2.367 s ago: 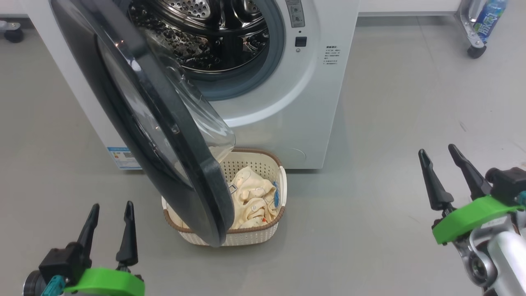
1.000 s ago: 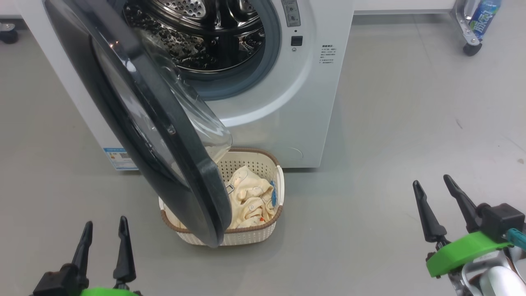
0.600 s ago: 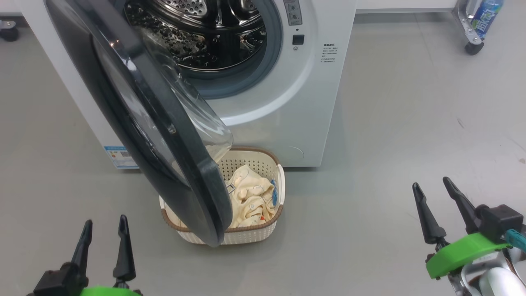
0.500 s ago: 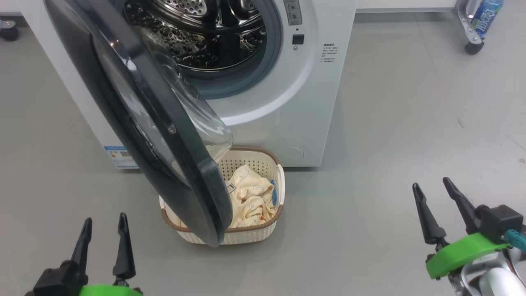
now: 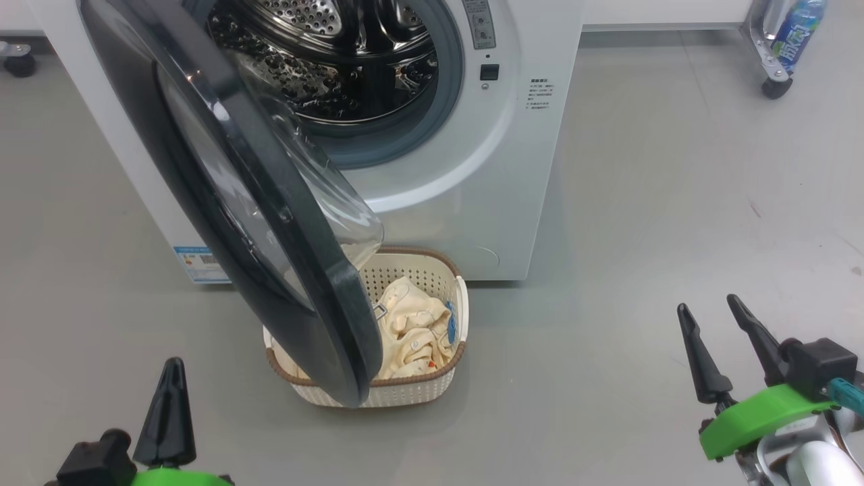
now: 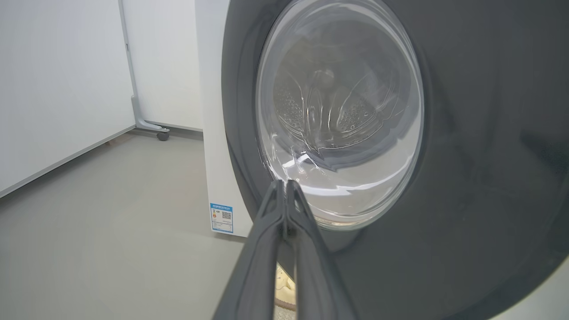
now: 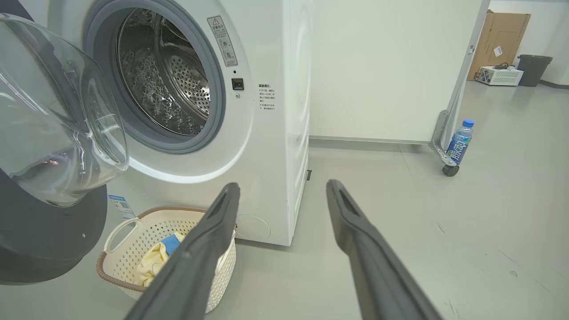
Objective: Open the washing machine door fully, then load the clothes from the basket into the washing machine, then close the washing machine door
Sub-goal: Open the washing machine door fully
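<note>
Left gripper (image 5: 173, 366) clenched empty, near the washing machine door (image 5: 347, 331), whose lower edge overhangs the basket (image 5: 432, 390); right gripper (image 5: 707, 304) spread above open floor (image 5: 594, 290)

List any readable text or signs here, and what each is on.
No wording is legible.
Grey sticker, high on the washing machine front: warning triangle; print too small.
Black print block on the same front: too small.
Blue label sticker, low on it: QR code; text too small.
Bottle label: blurred.
</note>
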`<state>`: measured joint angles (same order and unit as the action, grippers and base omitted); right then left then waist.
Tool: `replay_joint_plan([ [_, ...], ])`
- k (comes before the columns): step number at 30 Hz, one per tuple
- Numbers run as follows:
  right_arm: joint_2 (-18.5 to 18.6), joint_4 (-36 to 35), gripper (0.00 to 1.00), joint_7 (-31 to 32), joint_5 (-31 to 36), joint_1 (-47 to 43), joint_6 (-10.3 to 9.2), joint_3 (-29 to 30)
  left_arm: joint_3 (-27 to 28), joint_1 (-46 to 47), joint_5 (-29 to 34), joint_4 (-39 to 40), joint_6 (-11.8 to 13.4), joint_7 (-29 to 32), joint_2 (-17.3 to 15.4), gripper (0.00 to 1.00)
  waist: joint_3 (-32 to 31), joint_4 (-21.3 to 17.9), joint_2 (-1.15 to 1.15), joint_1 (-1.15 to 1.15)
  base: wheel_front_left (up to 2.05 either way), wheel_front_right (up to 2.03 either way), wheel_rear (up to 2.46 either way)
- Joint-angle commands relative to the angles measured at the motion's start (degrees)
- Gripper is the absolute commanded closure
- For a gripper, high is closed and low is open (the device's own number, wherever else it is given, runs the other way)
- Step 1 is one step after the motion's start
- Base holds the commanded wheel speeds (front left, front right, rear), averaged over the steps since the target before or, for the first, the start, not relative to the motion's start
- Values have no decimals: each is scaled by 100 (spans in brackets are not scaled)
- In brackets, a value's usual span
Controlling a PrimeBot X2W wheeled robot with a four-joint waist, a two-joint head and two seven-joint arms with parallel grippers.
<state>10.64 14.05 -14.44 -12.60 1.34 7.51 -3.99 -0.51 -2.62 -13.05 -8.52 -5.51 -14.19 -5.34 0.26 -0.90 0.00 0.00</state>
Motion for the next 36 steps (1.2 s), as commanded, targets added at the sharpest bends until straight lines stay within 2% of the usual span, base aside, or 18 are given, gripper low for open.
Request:
replay_joint_plan([
  [1,80,-149,0,-56,36,109,-2,-94,196,279,19,202,-10,-81,-94,100,-8,2,0,0,0,0,0],
  [8,70,-120,0,-56,21,77,-2,-43,216,419,87,611,-27,-81,-165,100,-42,41,0,0,0,0,0],
  [15,58,-50,0,-56,-17,86,-2,2,56,1075,240,1754,-46,166,-408,100,-82,69,0,0,0,0,0],
  [24,34,-27,0,-56,-34,101,-2,-1,-766,1865,299,2926,-127,792,-407,100,-70,12,0,0,0,0,0],
  [36,101,2,0,-56,-47,181,-2,-28,-2070,2167,195,3181,-172,1042,-122,100,34,-147,0,0,0,0,0],
])
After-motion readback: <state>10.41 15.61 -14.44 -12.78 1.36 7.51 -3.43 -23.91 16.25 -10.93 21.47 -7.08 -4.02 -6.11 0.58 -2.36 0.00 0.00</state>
